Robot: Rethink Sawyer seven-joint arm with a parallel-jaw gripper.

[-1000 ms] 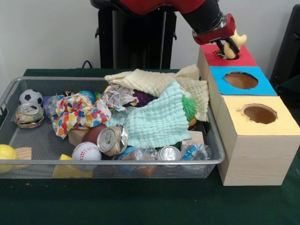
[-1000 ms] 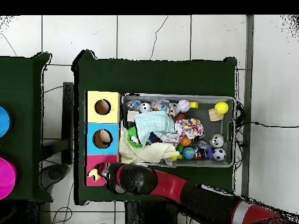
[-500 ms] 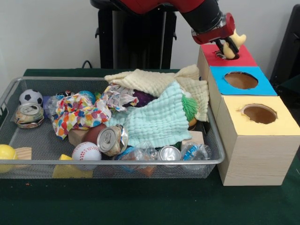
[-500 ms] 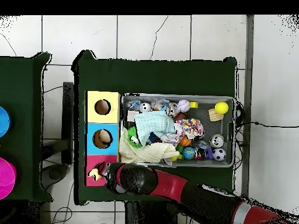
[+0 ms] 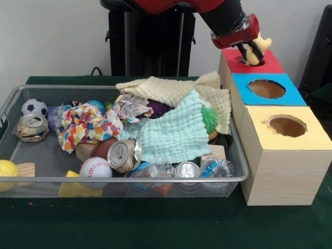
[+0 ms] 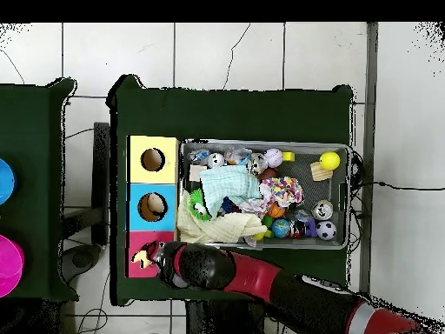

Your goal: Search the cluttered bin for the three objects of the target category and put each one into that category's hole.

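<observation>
1 camera stands close across the table, facing the robot; the other looks straight down from high. Both take in the silver wire-mesh basket (image 5: pixel 124 179) (image 6: pixel 348 187) and the wooden 3-hole box (image 5: pixel 280 166) (image 6: pixel 133 183).

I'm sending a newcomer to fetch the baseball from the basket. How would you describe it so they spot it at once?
Start at the wire basket left of the wooden box, and look along its front rim. The baseball sits there, left of a crushed can. It is the only white ball with red stitching; the other white ball, at the back left, has black patches.
</observation>
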